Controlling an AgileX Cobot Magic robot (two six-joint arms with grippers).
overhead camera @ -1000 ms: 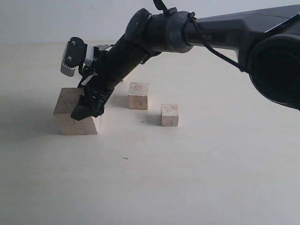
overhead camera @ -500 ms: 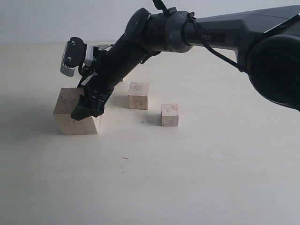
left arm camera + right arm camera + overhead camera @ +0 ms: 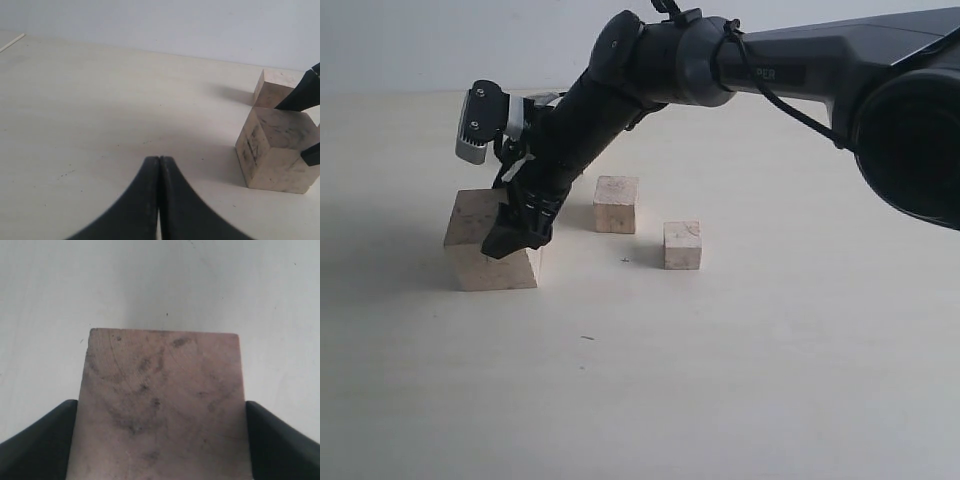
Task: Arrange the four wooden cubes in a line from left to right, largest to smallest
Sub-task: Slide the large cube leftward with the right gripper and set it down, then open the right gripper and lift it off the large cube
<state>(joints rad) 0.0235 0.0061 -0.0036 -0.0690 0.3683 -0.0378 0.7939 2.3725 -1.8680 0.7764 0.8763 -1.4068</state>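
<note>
The right fingers [image 3: 40, 440] were clenched on the largest cube [image 3: 160, 400], one black finger pressed flat against each of two opposite side faces, with the grain-marked top face showing between them. In the exterior view they came down on the cube from above and slightly to its right, covering its upper right corner. The cube sat upright at the left of the pale surface [image 3: 720, 380], its underside down at the surface; whether it bore its weight there or was just clear of it could not be told. The right arm [image 3: 650, 70] reached across from the right edge of that view, sloping down to the cube, with the grey wrist camera [image 3: 480, 125] above the fingers. Right of the largest cube and farther back stood a middle cube [image 3: 616, 204], apart from it. A small cube [image 3: 682, 245] stood farther right again and nearer the viewer, apart from the middle one. The left fingers [image 3: 145, 200] were clenched together on nothing, tips touching, well above bare surface well clear of the largest cube. From there another cube [image 3: 272, 87] showed just behind the largest; which one it was could not be told.
</note>
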